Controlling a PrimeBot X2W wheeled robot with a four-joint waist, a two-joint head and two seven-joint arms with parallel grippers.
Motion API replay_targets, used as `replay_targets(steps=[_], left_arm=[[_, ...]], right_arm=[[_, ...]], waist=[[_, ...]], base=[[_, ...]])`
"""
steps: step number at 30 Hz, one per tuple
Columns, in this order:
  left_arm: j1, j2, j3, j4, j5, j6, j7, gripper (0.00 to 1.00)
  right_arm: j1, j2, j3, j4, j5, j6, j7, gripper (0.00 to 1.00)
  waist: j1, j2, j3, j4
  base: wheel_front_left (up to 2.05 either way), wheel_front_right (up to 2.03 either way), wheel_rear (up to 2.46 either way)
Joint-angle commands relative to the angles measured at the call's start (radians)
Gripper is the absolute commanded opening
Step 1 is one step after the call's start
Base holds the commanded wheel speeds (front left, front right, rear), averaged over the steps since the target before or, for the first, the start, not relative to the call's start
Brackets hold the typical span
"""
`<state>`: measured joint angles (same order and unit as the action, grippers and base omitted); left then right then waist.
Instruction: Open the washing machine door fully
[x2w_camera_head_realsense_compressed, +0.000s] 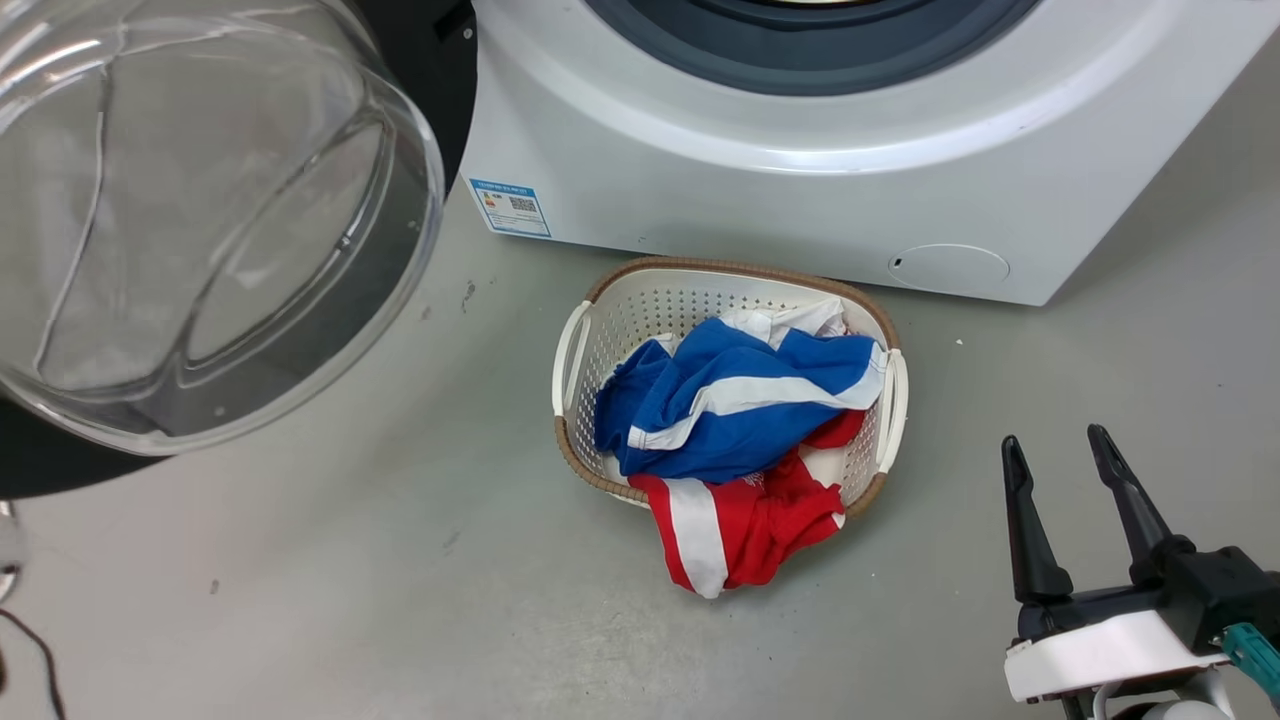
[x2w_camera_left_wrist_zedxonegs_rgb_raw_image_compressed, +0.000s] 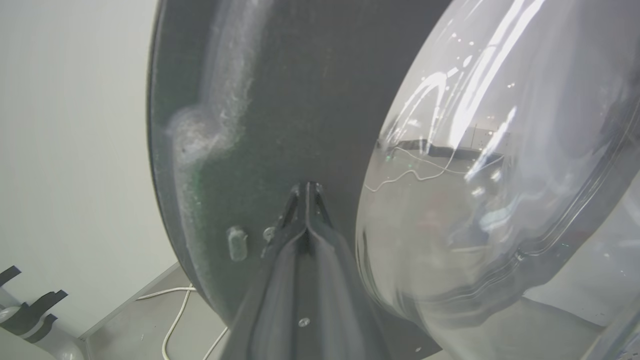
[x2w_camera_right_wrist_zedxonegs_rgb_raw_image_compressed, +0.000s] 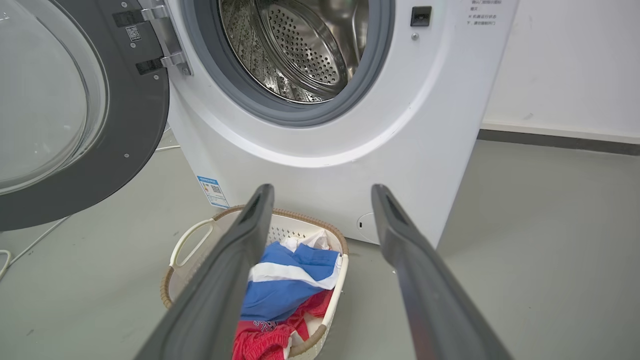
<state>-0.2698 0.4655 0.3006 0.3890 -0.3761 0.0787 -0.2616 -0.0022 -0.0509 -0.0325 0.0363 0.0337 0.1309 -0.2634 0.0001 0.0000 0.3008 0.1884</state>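
Door and machine come first: the washing machine door (x2w_camera_head_realsense_compressed: 200, 220) hangs swung out on the left of the washing machine (x2w_camera_head_realsense_compressed: 800, 200). It is carried on metal hinges (x2w_camera_right_wrist_zedxonegs_rgb_raw_image_compressed: 165, 37) at the left edge of the machine's front. The clear glass bowl bulges from the black disc, on the side that faces across the machine's front. The round opening of the machine stands uncovered.

The left gripper (x2w_camera_left_wrist_zedxonegs_rgb_raw_image_compressed: 307, 187) is out at the machine's left with the door. Its two dark fingers are pressed together with no gap and nothing between them. The tips sit at the door's dark inner face, just beside the glass bowl; whether they touch it cannot be told. A white cable (x2w_camera_left_wrist_zedxonegs_rgb_raw_image_compressed: 175, 310) lies on the floor on that same side of the machine.

On the machine itself, a grey rubber gasket (x2w_camera_right_wrist_zedxonegs_rgb_raw_image_compressed: 280, 112) rings the perforated steel drum (x2w_camera_right_wrist_zedxonegs_rgb_raw_image_compressed: 300, 50). A small blue label (x2w_camera_head_realsense_compressed: 510, 207) sits low at the left of its front, and a round flap (x2w_camera_head_realsense_compressed: 948, 268) low at the right.

A white basket (x2w_camera_head_realsense_compressed: 620, 300) with a brown woven rim stands on the grey floor just in front of the machine, between label and flap. It holds a blue garment (x2w_camera_head_realsense_compressed: 740, 400) with a white stripe, lying over a red garment (x2w_camera_head_realsense_compressed: 740, 530) that spills over the rim on the side away from the machine.

The right gripper (x2w_camera_head_realsense_compressed: 1056, 440) hovers in front of the machine and to its right, past the basket. Its fingers are spread wide and empty, pointing toward the machine's lower front.
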Motion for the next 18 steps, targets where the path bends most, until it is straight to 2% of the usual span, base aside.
replay_targets(steps=[1,7,11,18], left_arm=[[-0.016,0.016,0.011,0.009,-0.004,0.001,-0.004,0.00],[-0.073,0.035,0.069,0.117,0.006,-0.031,-0.004,0.00],[-0.083,0.026,0.097,0.153,0.036,-0.055,-0.004,0.00],[-0.020,-0.020,0.155,0.064,0.129,-0.092,-0.004,0.00]], right_arm=[[-0.017,0.002,0.000,0.001,-0.004,0.000,-0.002,1.00],[-0.025,0.002,0.000,0.012,-0.003,0.000,-0.002,1.00],[-0.024,0.002,-0.002,0.021,0.007,0.000,-0.002,1.00],[-0.002,0.002,-0.002,0.029,0.026,0.000,-0.002,1.00]], waist=[[-0.0001,0.0000,0.002,-0.002],[-0.0001,0.0000,0.008,-0.014],[-0.0001,0.0000,-0.007,-0.022],[-0.0001,0.0000,-0.069,-0.034]], base=[[0.00,0.00,0.00],[0.00,0.00,0.00],[0.00,0.00,0.00],[0.00,0.00,0.00]])
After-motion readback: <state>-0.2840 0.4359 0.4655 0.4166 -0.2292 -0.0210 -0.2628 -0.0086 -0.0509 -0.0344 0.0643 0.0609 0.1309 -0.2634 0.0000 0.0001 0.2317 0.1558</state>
